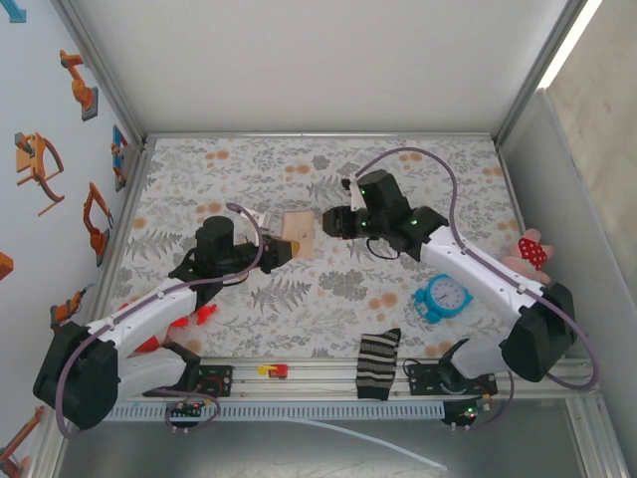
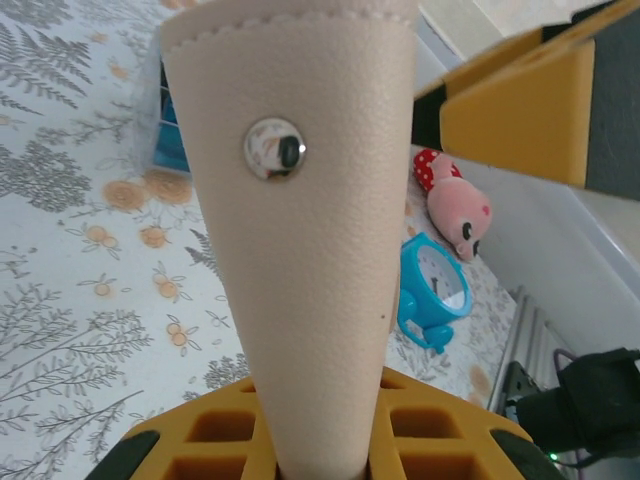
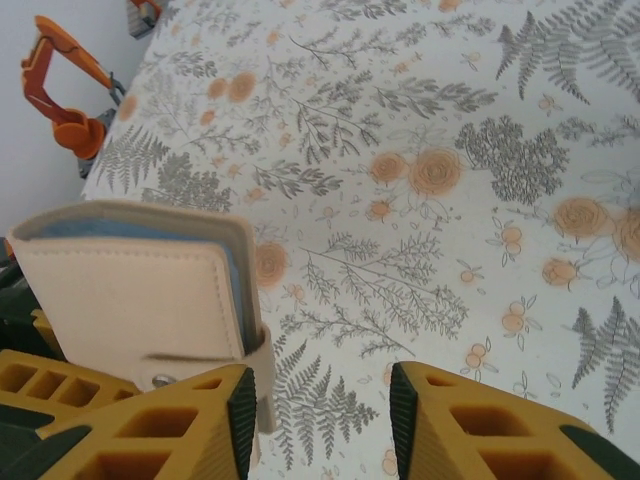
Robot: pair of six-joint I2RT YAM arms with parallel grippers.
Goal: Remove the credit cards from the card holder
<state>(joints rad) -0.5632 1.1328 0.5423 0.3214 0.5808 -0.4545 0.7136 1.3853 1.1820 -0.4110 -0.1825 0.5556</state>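
The tan card holder [image 1: 298, 235] is held off the floral table near its middle, with my left gripper [image 1: 282, 251] shut on it. In the left wrist view its tan flap [image 2: 310, 250] with a metal snap [image 2: 275, 148] stands up from between my yellow fingers [image 2: 200, 440]. My right gripper [image 1: 333, 221] is just right of the holder. In the right wrist view its jaws [image 3: 322, 410] stand open over bare cloth, and the folded holder [image 3: 130, 290], showing a light blue inner edge, sits just outside the left finger [image 3: 170, 425]. The credit cards are hidden.
A blue alarm clock [image 1: 441, 297] lies at the right. A pink plush toy [image 1: 528, 251] rests against the right wall. A striped sock [image 1: 378, 363] lies at the front edge, and red-orange items [image 1: 194, 319] sit by the left arm. A blue object [image 2: 170, 140] lies behind the holder.
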